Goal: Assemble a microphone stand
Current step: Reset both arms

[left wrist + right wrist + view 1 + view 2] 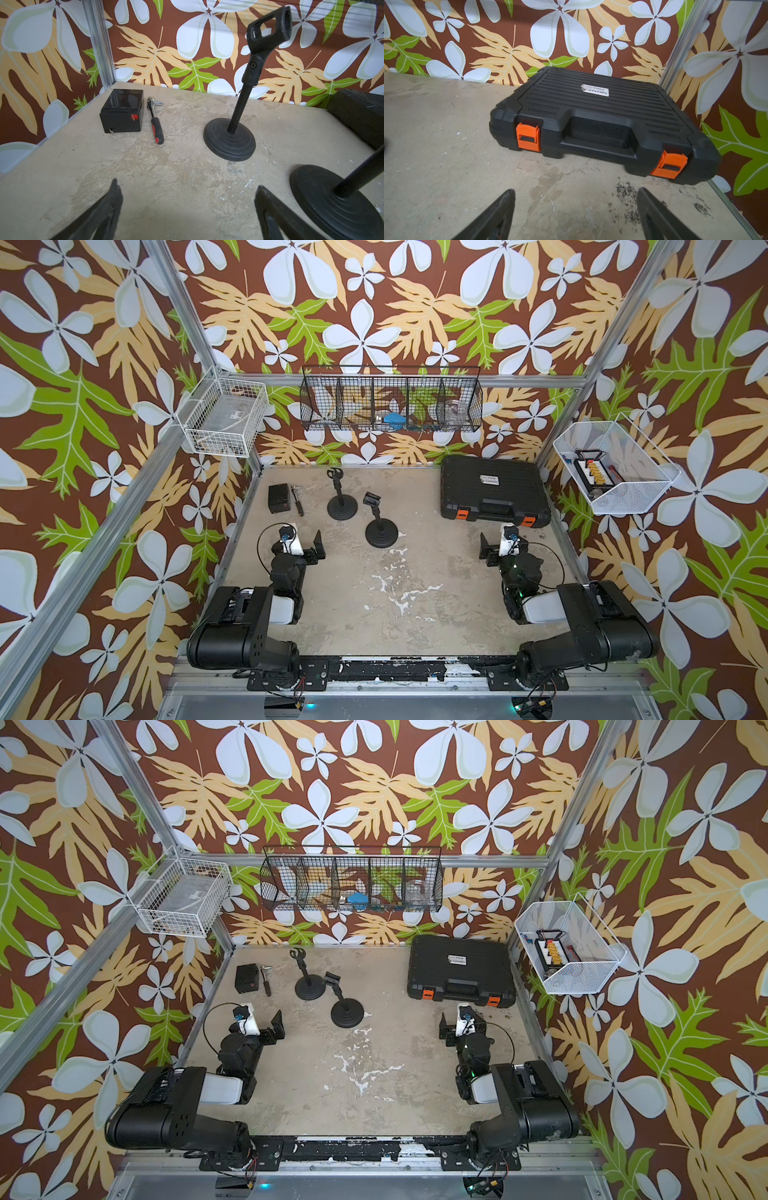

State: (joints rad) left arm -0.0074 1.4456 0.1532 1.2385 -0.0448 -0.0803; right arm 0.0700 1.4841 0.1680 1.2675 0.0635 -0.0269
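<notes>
Two black microphone stands rise upright from round bases on the table, each with a clip on top. The rear stand [341, 506] [309, 986] [239, 112] is left of centre, and the nearer stand [380, 531] [346, 1011] sits just right of it; only its base [324, 201] and lower pole show in the left wrist view. My left gripper [314, 548] [276, 1027] [187, 185] is open and empty, low over the table to the left of the nearer stand. At the right side, in front of the case, my right gripper [488, 549] [446, 1029] [576, 189] is also open and empty.
A black battery-like box [279, 498] [122, 112] and a ratchet wrench [298, 502] [155, 122] lie at the back left. A closed black tool case [494, 493] [602, 124] with orange latches fills the back right. Wire baskets [390, 402] hang on the walls.
</notes>
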